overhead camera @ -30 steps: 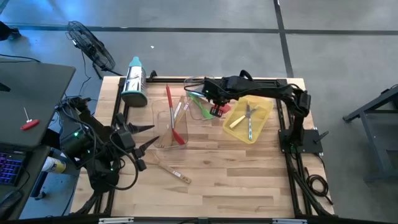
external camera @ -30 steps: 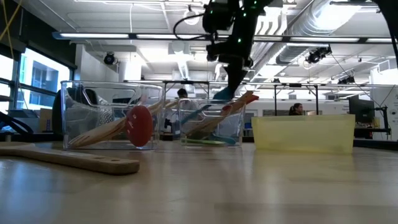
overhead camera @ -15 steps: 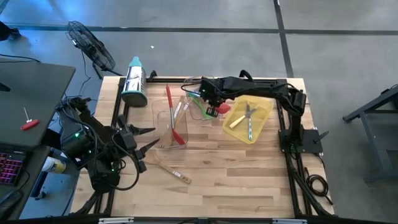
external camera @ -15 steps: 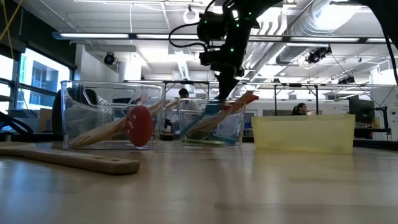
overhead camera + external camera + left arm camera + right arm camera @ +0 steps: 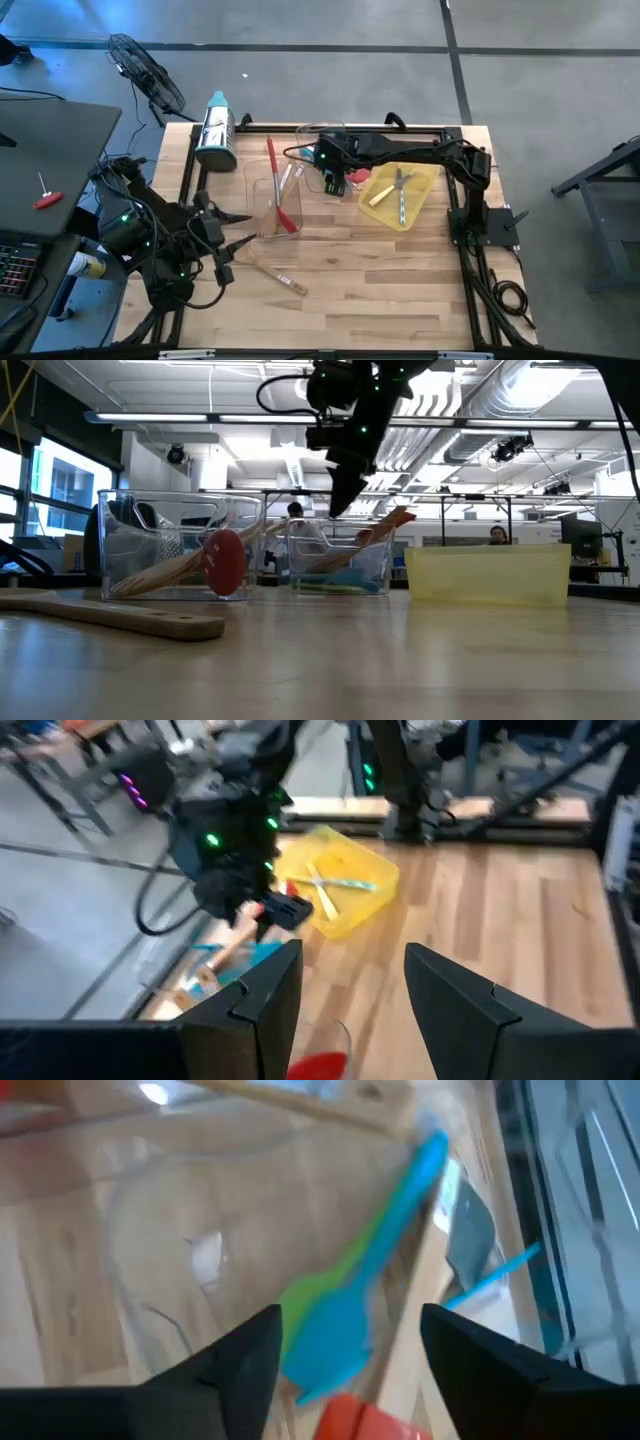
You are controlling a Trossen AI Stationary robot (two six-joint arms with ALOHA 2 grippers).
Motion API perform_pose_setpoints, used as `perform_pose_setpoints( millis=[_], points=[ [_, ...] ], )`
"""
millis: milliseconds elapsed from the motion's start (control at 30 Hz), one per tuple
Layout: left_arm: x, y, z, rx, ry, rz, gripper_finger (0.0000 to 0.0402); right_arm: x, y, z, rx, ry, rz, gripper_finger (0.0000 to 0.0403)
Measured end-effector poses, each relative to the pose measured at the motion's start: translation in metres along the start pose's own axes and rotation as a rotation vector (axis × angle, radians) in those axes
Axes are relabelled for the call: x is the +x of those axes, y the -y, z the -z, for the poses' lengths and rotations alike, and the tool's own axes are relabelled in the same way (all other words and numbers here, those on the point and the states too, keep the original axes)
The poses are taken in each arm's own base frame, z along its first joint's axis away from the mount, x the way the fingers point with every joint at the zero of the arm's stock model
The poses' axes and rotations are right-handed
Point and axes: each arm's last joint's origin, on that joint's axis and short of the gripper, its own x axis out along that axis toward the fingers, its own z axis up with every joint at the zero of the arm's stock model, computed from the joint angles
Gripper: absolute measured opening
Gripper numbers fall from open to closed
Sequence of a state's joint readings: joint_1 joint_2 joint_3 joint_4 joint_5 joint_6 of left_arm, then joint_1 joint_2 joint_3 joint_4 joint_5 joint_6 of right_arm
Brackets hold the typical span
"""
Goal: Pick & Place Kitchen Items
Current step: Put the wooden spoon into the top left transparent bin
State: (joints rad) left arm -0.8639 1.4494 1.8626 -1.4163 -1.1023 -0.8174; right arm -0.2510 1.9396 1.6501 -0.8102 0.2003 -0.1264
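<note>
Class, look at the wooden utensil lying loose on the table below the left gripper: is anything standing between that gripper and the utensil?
Nothing visible does. The left gripper, fingers apart, is high above the wooden utensil on bare table. The clear tray lies farther away, not between them.

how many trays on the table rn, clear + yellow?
3. One clear plastic tray mid-table holding the red silicone spatula; a second clear plastic tray just right of it, under the right gripper; the yellow plastic tray farther right. None seems hidden.
</note>
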Motion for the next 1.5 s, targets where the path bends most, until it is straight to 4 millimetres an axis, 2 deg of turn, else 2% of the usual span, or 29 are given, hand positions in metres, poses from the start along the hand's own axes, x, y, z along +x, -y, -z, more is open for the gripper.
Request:
perform_pose_setpoints(
  millis=[133,333,500,600,733,933,1033,1167,1333,1500],
  points=[
    [0.0,0.003,0.003,-0.001,-0.098,0.092,0.0172,-0.006,-0.01,-0.005,-0.057,0.044,0.002,0.0251],
    [-0.002,0.012,0.011,-0.038,-0.361,0.306,0.0172,-0.041,-0.017,-0.012,-0.114,0.166,0.047,0.0247],
    [0.003,0.021,0.026,-0.114,-0.572,0.271,0.0172,-0.08,-0.023,-0.012,-0.145,0.276,0.002,0.0244],
    [0.01,0.03,0.038,-0.142,-0.651,0.209,0.0172,-0.1,-0.031,-0.007,-0.163,0.315,-0.143,0.0244],
    [0.022,0.039,0.065,-0.089,-0.735,0.139,0.0172,-0.115,-0.045,0.0,-0.183,0.317,-0.426,0.0244],
    [0.047,0.042,0.121,0.005,-0.929,-0.014,0.0172,-0.122,-0.076,0.009,-0.281,0.266,-0.803,0.0244],
    [0.054,0.045,0.144,0.026,-1.015,-0.03,0.0172,-0.126,-0.091,0.015,-0.329,0.223,-0.884,0.0244],
    [0.058,0.04,0.165,0.035,-1.106,-0.102,0.0168,-0.132,-0.111,0.02,-0.383,0.207,-0.884,0.0244],
    [0.061,0.039,0.175,0.002,-1.102,-0.157,0.0122,-0.139,-0.139,0.025,-0.484,0.241,-0.819,0.0244],
    [0.068,0.042,0.175,-0.045,-1.09,-0.131,0.0029,-0.145,-0.167,0.035,-0.519,0.232,-0.712,0.0221]
  ],
)
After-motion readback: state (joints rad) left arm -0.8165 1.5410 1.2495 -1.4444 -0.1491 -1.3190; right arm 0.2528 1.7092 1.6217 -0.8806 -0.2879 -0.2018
